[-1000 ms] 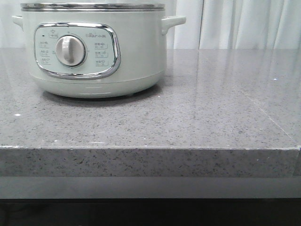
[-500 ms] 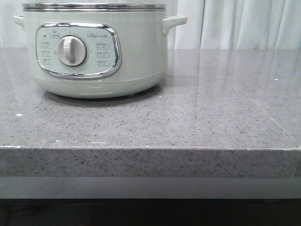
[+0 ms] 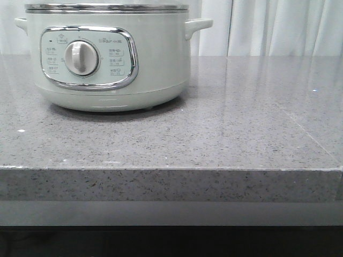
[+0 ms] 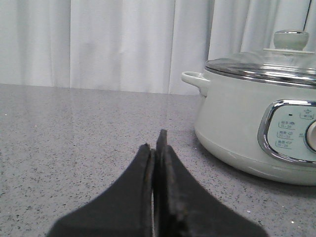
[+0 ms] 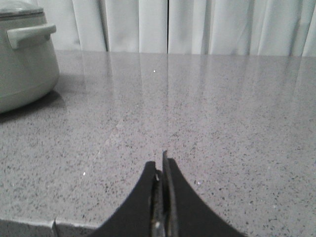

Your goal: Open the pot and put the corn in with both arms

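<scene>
The pot (image 3: 107,59) is a pale grey-green cooker with a chrome-framed panel and dial, standing at the back left of the grey stone counter (image 3: 225,134), lid on. It also shows in the left wrist view (image 4: 256,123), with its glass lid and knob (image 4: 291,39), and in the right wrist view (image 5: 22,64). My left gripper (image 4: 154,143) is shut and empty, low over the counter to the pot's left. My right gripper (image 5: 161,165) is shut and empty, near the counter's front edge, right of the pot. The corn is out of view.
White curtains (image 3: 268,27) hang behind the counter. The counter's front edge (image 3: 171,170) runs across the front view, with a dark gap below. A seam line (image 3: 305,134) runs across the counter at the right.
The front view has shifted slightly, so the pot appears a few pixels further right than a second ago. Nothing on the counter has moved.
</scene>
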You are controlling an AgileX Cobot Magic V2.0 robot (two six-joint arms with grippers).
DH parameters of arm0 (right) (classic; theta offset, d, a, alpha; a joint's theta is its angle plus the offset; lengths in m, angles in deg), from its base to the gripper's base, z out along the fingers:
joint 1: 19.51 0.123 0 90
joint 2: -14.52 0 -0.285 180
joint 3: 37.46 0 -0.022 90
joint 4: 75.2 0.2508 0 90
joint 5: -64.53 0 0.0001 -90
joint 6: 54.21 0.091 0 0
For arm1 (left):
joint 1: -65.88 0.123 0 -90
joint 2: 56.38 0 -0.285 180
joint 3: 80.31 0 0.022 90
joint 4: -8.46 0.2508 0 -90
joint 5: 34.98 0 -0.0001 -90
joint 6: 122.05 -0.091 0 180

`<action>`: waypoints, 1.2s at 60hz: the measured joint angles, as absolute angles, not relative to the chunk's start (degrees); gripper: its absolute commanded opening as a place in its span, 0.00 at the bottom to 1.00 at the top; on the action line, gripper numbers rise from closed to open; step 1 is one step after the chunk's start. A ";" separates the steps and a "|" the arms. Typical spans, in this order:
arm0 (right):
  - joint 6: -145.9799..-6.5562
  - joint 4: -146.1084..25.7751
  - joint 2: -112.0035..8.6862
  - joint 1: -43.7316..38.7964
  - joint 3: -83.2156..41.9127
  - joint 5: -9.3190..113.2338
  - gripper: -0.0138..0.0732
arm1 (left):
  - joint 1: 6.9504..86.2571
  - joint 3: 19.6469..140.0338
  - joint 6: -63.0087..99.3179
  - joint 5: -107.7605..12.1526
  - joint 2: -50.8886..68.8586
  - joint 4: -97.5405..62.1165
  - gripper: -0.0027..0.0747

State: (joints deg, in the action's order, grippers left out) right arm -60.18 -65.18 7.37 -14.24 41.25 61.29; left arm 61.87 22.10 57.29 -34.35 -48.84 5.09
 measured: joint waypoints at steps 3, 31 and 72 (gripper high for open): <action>-57.88 -66.63 7.37 -14.24 41.25 62.84 0.09 | 61.87 22.10 57.29 -34.35 -48.84 5.09 0.01; -50.64 -71.06 7.37 -17.54 41.25 64.98 0.09 | 61.87 22.10 57.29 -34.35 -48.84 5.09 0.01; -50.57 -71.06 7.37 -18.58 41.25 64.98 0.09 | 61.87 22.10 57.29 -34.35 -48.84 5.09 0.01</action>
